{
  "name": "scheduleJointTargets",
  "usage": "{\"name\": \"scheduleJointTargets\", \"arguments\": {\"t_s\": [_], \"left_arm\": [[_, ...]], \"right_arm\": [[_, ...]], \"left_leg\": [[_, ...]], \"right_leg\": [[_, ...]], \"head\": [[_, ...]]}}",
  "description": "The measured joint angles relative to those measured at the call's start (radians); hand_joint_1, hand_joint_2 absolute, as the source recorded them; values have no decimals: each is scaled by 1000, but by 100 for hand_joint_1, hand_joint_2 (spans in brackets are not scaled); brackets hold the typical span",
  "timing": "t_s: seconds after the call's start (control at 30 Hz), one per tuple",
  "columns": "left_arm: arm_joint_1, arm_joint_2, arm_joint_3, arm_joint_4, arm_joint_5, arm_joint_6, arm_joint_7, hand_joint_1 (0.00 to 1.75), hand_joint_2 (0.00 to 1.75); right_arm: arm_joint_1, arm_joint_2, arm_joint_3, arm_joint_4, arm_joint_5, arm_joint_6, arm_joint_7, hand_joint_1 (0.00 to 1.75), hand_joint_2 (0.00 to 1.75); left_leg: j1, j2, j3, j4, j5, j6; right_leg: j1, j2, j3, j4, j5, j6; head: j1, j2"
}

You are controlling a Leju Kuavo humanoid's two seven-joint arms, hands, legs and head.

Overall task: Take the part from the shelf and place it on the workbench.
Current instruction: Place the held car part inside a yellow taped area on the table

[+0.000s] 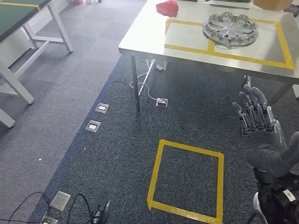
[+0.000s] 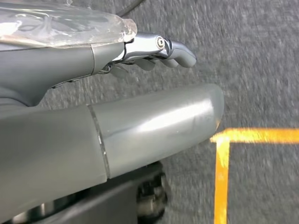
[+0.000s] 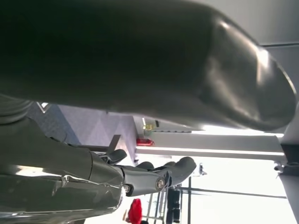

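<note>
The part, a round silver wheel cover (image 1: 230, 29), lies flat on the grey workbench (image 1: 148, 39), inside a rectangle of yellow tape (image 1: 225, 55). My right hand (image 1: 255, 119) is raised in front of the bench's near right edge, below the part and apart from it, fingers spread and holding nothing. In the right wrist view its fingers (image 3: 155, 175) and thick thumb (image 3: 176, 70) stand apart. My left hand (image 2: 134, 126) hangs over the grey carpet with its fingers (image 2: 169, 49) stretched out and nothing in it.
A yellow tape square (image 1: 187, 177) marks the carpet ahead; its corner (image 2: 222, 140) is near my left hand. A red cloth (image 1: 167, 7) lies on the bench's far left. A green-topped table (image 1: 21, 14) stands at left. Floor sockets (image 1: 93, 126) and cables (image 1: 70, 205) lie on the carpet.
</note>
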Motion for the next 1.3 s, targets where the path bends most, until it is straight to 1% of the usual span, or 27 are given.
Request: {"name": "scheduleJointTargets", "arguments": {"t_s": [0.03, 0.07, 0.1, 0.13, 0.2, 0.23, 0.27, 0.3, 0.33, 0.37, 0.43, 0.47, 0.53, 0.57, 0.6, 0.7, 0.73, 0.77, 0.8, 0.9, 0.93, 1.03, 1.1, 1.2, 1.23, 1.27, 1.3], "left_arm": [[0, 1, 0, 0, 0, 0, 0, 0, 0], [1, 1, 0, 0, 1, 0, 0, 0, 0], [2, 2, -1, 0, 1, 0, 0, 0, 0], [2, 2, -2, 0, 2, 0, 0, 0, 0], [3, 3, -4, 0, 2, 0, 0, 0, 0], [3, 4, -5, 0, 2, 0, 0, 0, 0], [3, 4, -5, 0, 2, 0, 0, 0, 0], [2, 5, -6, 0, 2, 0, 0, 0, 0], [2, 5, -6, 0, 2, 0, 0, 0, 0], [1, 5, -6, 0, 3, 0, 0, 0, 0], [-1, 5, -6, 0, 4, 0, 0, 0, 0], [-2, 6, -6, 0, 4, 0, -1, 0, 0], [1, 6, -6, 0, 6, 1, -2, 0, 0], [2, 6, -6, 0, 6, 1, -2, 0, 0], [3, 6, -6, 0, 7, 2, -3, 0, 0], [5, 6, -6, 0, 7, 3, -6, 0, 0], [7, 6, -6, 0, 8, 3, -6, 0, 0], [9, 5, -6, 0, 8, 3, -6, 0, 0], [10, 5, -6, 0, 8, 3, -6, 0, 0], [12, 4, -6, 0, 9, 3, -6, 0, 0], [11, 4, -6, 0, 9, 3, -7, 0, 0], [11, 3, -6, 0, 9, 3, -8, 0, 0], [11, 3, -6, 0, 11, 4, -8, 0, 0], [13, 4, -6, 0, 14, 7, -10, 0, 0], [15, 4, -6, 0, 15, 8, -10, 0, 0], [17, 5, -6, 0, 16, 9, -11, 0, 0], [18, 5, -6, 0, 16, 10, -12, 0, 0]], "right_arm": [[1, 0, 0, -1, 0, 0, 2, 0, 0], [2, 1, -1, -1, 1, 0, 4, 0, 0], [3, 3, -1, -1, 1, 0, 6, 0, 0], [4, 4, -1, -2, 2, 0, 7, 0, 0], [6, 7, -2, -3, 2, 0, 7, 0, 0], [7, 8, -3, -3, 2, 0, 7, 0, 0], [9, 8, -4, -3, 2, 0, 7, 0, 0], [11, 9, -4, -3, 2, 0, 7, 0, 0], [12, 10, -4, -3, 2, 0, 8, 0, 0], [13, 10, -5, -3, 2, 0, 7, 0, 0], [13, 10, -8, -3, 3, 1, 6, 0, 0], [12, 10, -10, -3, 4, 2, 6, 0, 0], [13, 10, -12, -3, 5, 4, 5, 0, 0], [14, 10, -13, -3, 5, 5, 5, 0, 0], [16, 10, -13, -3, 5, 6, 5, 0, 0], [20, 11, -16, -3, 5, 7, 5, 0, 0], [24, 11, -17, -3, 5, 6, 5, 0, 0], [27, 11, -18, -3, 5, 6, 5, 0, 0], [29, 11, -19, -3, 5, 6, 5, 0, 0], [31, 11, -22, -3, 5, 6, 4, 0, 0], [31, 11, -23, -3, 5, 6, 4, 0, 0], [32, 11, -23, -3, 5, 6, 4, 0, 0], [31, 13, -23, -3, 6, 7, 4, 0, 0], [29, 17, -23, -3, 9, 8, 4, 0, 0], [30, 18, -22, -3, 11, 9, 4, 0, 0], [30, 19, -22, -3, 12, 10, 4, 0, 0], [29, 20, -22, -3, 14, 11, 4, 0, 0]], "left_leg": [[2, 0, -2, -1, 3, -6], [3, -2, -9, 9, -12, -12], [4, -3, -21, 37, -50, -18], [7, -4, -36, 86, -109, -24], [14, -5, -64, 219, -218, -37], [18, -4, -67, 275, -236, -43], [21, -4, -58, 305, -224, -47], [24, -4, -34, 302, -193, -50], [26, -4, 7, 265, -162, -52], [27, -4, 66, 195, -149, -51], [24, -6, 167, 43, -171, -40], [21, -7, 193, -2, -187, -31], [18, -6, 190, -21, -186, -8], [18, -5, 185, -22, -177, 1], [19, -3, 178, -24, -168, 11], [16, 0, 149, -24, -142, 22], [15, 0, 139, -23, -134, 22], [14, 0, 129, -21, -128, 22], [13, 0, 122, -19, -123, 20], [11, 1, 111, -10, -116, 12], [10, 1, 108, -8, -113, 7], [11, 4, 101, -7, -106, -9], [12, 2, 85, 26, -129, -20], [15, -2, -2, 213, -232, -33], [16, -2, -28, 269, -253, -36], [17, -2, -38, 292, -254, -38], [18, -2, -26, 271, -235, -38]], "right_leg": [[-1, -2, -10, -3, 11, -5], [-3, -4, -21, -6, 24, -12], [-7, -6, -34, -10, 39, -18], [-11, -7, -51, -12, 55, -21], [-13, -7, -86, -11, 85, -24], [-13, -7, -103, -9, 100, -22], [-14, -6, -120, -7, 114, -20], [-15, -6, -138, -4, 128, -16], [-17, -6, -157, 1, 139, -11], [-18, -6, -173, 7, 148, -5], [-17, -7, -192, 17, 163, 8], [-16, -7, -196, 18, 172, 14], [-19, -8, -199, 15, 188, 27], [-21, -6, -205, 23, 180, 32], [-23, -5, -217, 53, 156, 36], [-25, 0, -284, 255, 25, 44], [-25, 1, -295, 309, -1, 46], [-25, 1, -287, 327, -9, 46], [-24, 1, -256, 298, 2, 44], [-20, 0, -107, 80, 57, 30], [-17, 0, -81, 34, 62, 25], [-12, 2, -76, 10, 67, 9], [-18, 1, -78, 0, 79, -3], [-21, 1, -93, -4, 91, -13], [-21, 3, -99, -3, 94, -13], [-21, 6, -104, -1, 97, -12], [-21, 10, -108, 1, 99, -10]], "head": [[3, 0], [5, 0], [4, 0], [3, 0], [-1, 0], [-2, 0], [-3, 0], [-4, 0], [-5, 0], [-8, 0], [-11, 0], [-12, 0], [-8, 0], [-6, 0], [-4, 0], [3, 0], [4, 0], [4, 0], [4, 0], [5, 0], [5, 0], [5, 0], [4, 0], [-2, 0], [-2, 0], [-3, 0], [-3, 0]]}}
